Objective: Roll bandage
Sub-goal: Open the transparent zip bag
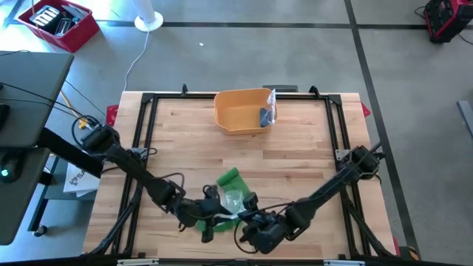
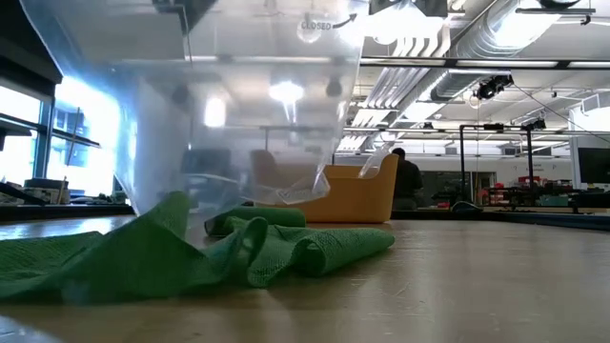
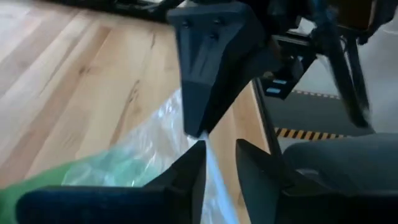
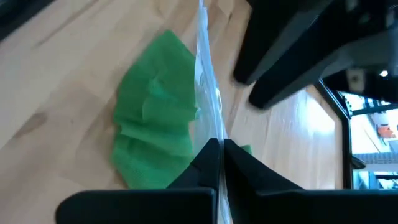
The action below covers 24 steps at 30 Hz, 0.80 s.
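A crumpled green bandage [image 1: 229,179] lies on the wooden table near its front edge, outside a clear plastic bag [image 1: 233,199]. In the low view the bag [image 2: 238,114] stands raised over the bandage [image 2: 286,250]. My right gripper [image 4: 221,158] is shut on the bag's edge, just right of the bandage [image 4: 155,124]. My left gripper [image 3: 221,171] is open at the bag's near left. Its fingers stand on either side of the bag's thin edge [image 3: 208,155]. I cannot tell if they touch it. My right gripper pinches the clear bag's upper edge [image 4: 216,140] between its two fingers; one layer or several, I cannot tell. In the left wrist view its fingers [image 3: 202,118] point down onto the edge. The bag is held up on edge, its lower part in the air above the table.
A yellow bin [image 1: 240,111] stands at the table's far middle, with a small dark thing in a clear bag [image 1: 267,112] inside. A black frame [image 1: 148,133] runs round the tabletop. Bare wood lies between the bin and the bandage.
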Motion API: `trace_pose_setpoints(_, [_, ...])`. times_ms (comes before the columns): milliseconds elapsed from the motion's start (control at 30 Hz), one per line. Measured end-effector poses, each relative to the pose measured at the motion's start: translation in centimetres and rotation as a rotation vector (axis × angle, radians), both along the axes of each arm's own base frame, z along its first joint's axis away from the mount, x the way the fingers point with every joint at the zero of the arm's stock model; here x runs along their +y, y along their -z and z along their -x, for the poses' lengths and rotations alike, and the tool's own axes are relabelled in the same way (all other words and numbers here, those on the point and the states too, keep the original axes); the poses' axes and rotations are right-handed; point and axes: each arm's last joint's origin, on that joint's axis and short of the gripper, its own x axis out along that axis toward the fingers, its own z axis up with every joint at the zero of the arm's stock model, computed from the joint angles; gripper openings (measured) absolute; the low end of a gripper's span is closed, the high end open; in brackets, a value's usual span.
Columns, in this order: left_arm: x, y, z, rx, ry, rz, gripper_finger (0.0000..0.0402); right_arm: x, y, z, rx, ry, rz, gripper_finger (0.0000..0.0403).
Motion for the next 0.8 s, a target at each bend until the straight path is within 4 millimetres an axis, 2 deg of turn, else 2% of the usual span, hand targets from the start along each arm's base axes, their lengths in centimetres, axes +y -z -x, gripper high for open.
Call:
trace_pose_setpoints(167, [-0.8, 2.8, -1.3, 0.020, 0.014, 0.005, 0.0095, 0.0, 0.1, 0.0, 0.001, 0.010, -0.019, 0.0002])
trace_pose_setpoints(333, [-1.2, 4.5, -1.5, 0.061, -0.012, 0.003, 0.0060, 0.0, 0.0, -0.1, -0.014, 0.027, -0.042, 0.0001])
trace_pose_setpoints(500, [-1.5, 4.7, -1.3, 0.055, -0.019, -0.043, 0.0008, 0.1, -0.1, -0.2, -0.035, 0.030, -0.058, 0.0001])
trace_pose_setpoints(667, [-1.8, 4.7, -1.1, 0.049, -0.002, -0.081, 0.0005, 0.1, 0.0, -0.1, -0.029, 0.058, -0.093, 0.0001])
trace_pose_setpoints(800, [-1.8, 4.7, -1.0, 0.052, -0.030, -0.046, 0.0003, -0.2, 0.2, 0.0, -0.004, 0.084, -0.106, 0.0009])
